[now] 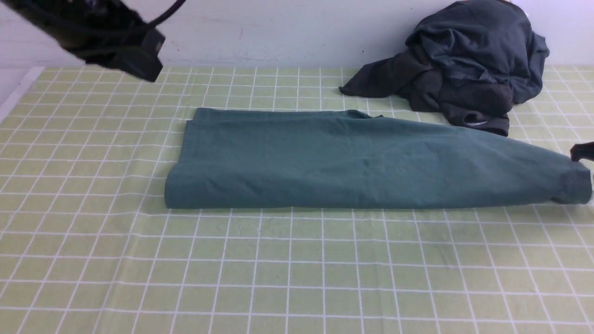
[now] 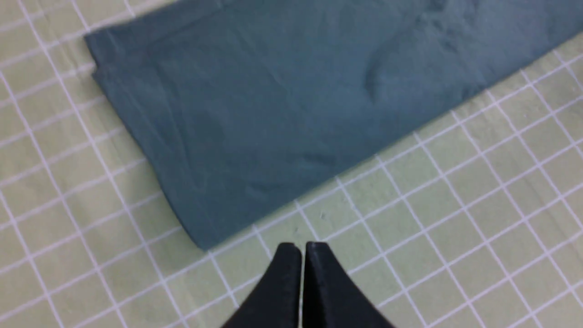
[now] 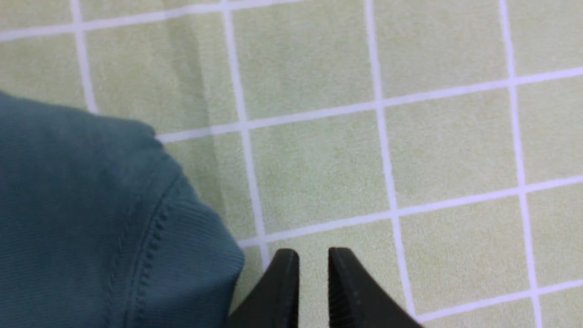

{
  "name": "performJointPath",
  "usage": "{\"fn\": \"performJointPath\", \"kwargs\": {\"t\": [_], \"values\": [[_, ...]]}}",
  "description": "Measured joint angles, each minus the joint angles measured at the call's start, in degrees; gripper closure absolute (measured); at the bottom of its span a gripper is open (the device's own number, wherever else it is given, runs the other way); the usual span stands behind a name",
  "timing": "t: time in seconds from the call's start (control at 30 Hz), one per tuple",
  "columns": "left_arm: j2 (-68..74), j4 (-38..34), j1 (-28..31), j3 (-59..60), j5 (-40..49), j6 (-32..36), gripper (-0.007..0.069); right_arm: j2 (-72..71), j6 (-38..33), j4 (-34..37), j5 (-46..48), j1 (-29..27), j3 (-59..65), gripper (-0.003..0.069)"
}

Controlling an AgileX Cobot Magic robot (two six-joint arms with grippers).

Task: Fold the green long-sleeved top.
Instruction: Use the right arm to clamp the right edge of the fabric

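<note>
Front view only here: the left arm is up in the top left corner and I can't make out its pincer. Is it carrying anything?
Observer: No. The left pincer is shut and empty, hovering over the checked tablecloth just off a corner of the green top.
Operator: And the right one, by the sleeve end?
Observer: The right pincer stands slightly open with no fabric between its tips, right beside the ribbed cuff.
</note>
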Motion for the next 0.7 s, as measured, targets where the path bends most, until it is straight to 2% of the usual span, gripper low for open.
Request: {"fn": "performJointPath", "kwargs": {"t": [0.1,0.3,0.47,0.6,0.7], "values": [[-8.84,0.15,2.48,12.68,-6.7,0.0,0.0628,-1.98,0.48,3.1,1.28,0.0,0.08,0.0426],[-22.88,1.62,7.48,29.76,-13.55,-0.21,0.0627,-4.16,-2.13,8.87,4.67,0.0,0.08,0.0276],[-30.61,4.98,9.89,40.56,-21.45,-2.13,0.0627,-2.88,-2.57,11.55,7.01,0.0,0.14,0.025],[-35.21,7.34,10.23,46.48,-28.21,-3.3,0.0627,-3.44,-1.64,8.3,7.17,0.0,0.16,0.0249],[-36.22,7.19,10.24,48.47,-32.57,-3.73,0.0627,-3.91,-0.57,9.15,6.48,-0.15,0.16,0.0249]]}}
